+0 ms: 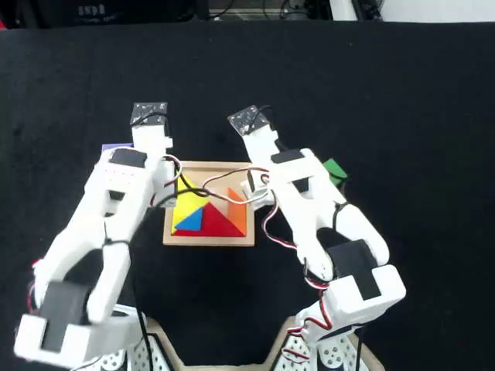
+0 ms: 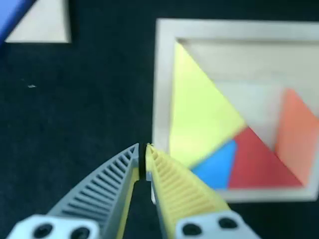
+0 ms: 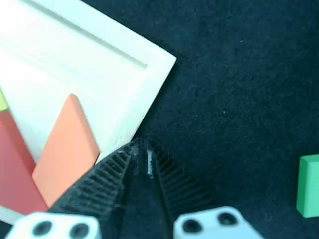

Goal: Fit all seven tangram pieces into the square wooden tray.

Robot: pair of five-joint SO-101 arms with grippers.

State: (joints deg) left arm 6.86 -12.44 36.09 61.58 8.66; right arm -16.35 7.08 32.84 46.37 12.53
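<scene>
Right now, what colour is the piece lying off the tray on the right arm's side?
Green; that tangram piece shows best in the right wrist view.

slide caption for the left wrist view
Left gripper shut beside the wooden tray holding yellow triangle, blue piece, red triangle, orange piece.

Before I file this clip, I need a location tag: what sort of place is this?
Probably a robotics lab bench: a table under black cloth, a left arm and right arm mounted side by side, and cables and dark equipment along the far edge.
</scene>
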